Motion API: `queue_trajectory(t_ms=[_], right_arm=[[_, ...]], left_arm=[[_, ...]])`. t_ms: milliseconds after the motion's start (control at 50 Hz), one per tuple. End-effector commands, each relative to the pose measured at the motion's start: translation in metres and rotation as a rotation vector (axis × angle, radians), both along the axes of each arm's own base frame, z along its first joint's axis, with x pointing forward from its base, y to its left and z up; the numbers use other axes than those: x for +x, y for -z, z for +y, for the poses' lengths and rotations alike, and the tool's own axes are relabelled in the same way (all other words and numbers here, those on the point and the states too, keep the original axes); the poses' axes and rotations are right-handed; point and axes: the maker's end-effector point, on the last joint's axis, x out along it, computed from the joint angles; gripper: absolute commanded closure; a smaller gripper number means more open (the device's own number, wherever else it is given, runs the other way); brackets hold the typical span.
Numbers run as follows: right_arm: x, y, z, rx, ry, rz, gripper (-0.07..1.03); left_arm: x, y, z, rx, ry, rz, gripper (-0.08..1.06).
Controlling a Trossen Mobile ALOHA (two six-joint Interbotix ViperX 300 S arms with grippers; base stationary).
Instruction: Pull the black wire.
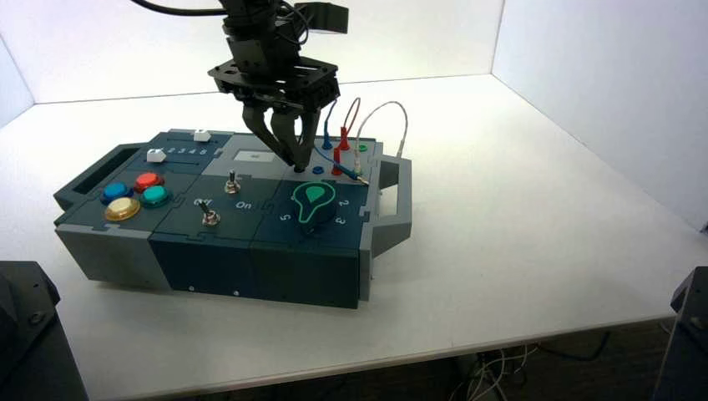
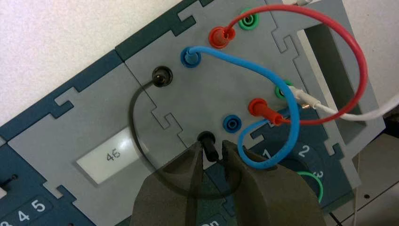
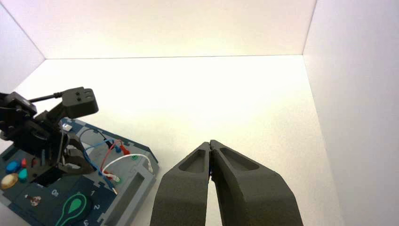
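Four leads: black wire [image 2: 132, 113], blue wire [image 2: 263, 70], red wire [image 2: 362, 70], white wire [image 2: 357, 114]. Four round buttons too: blue button [image 1: 115, 191], red button [image 1: 148, 180], teal button [image 1: 154, 195], yellow button [image 1: 122, 209]. Plus two toggle switches [image 1: 233, 181], two white sliders [image 1: 155, 154], one green knob [image 1: 314, 202], one display [image 1: 255, 155].

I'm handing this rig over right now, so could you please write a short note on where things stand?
Left gripper: over the box's wire panel, jaws open either side of the black wire's near plug, not yet clamped.
Right gripper: parked off to the box's right, jaws shut, empty.
Black wire: both plugs look seated, the far one in its black socket.
Done: approach and alignment.
Left: close on the plug, pull it out. The blue lead loops close by, so pull carefully.
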Motion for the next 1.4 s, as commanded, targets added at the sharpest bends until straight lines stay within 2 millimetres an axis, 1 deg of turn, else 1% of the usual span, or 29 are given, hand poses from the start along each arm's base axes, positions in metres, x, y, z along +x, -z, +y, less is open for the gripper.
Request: queue_trajectory(t_ms=[20,280,740,800,860,920,980,1220,1400], right_arm=[[0.002,-0.007,0.000,0.010,0.004,-0.019,0.99],[0.002,-0.007,0.000,0.010,0.004,-0.019,0.99],[0.002,-0.008,0.001,0.010,0.003,-0.021,0.99],[0.003,-0.008,0.000,0.011,0.004,-0.022,0.99],[0.003,-0.008,0.000,0.008,0.004,-0.023,0.99],[0.002,-0.008,0.000,0.010,0.004,-0.021,0.99],[0.002,-0.008,0.000,0.010,0.004,-0.021,0.99],[0.002,-0.008,0.000,0.010,0.004,-0.021,0.99],[0.003,-0.008,0.000,0.011,0.004,-0.022,0.99]], left_arm=[[0.009,-0.011,-0.008,-0.028,0.005,-0.035,0.72],[0.015,-0.015,-0.012,-0.038,0.009,-0.053,0.72],[0.013,-0.013,-0.011,-0.033,0.011,-0.046,0.73],[0.012,-0.013,-0.011,-0.033,0.011,-0.046,0.77],[0.012,-0.013,-0.011,-0.032,0.010,-0.042,0.84],[0.012,-0.013,-0.011,-0.031,0.011,-0.043,0.94],[0.012,-0.013,-0.011,-0.033,0.010,-0.044,1.00],[0.012,-0.013,-0.011,-0.033,0.003,-0.042,1.01],[0.014,-0.022,-0.013,-0.038,0.001,-0.040,1.01]])
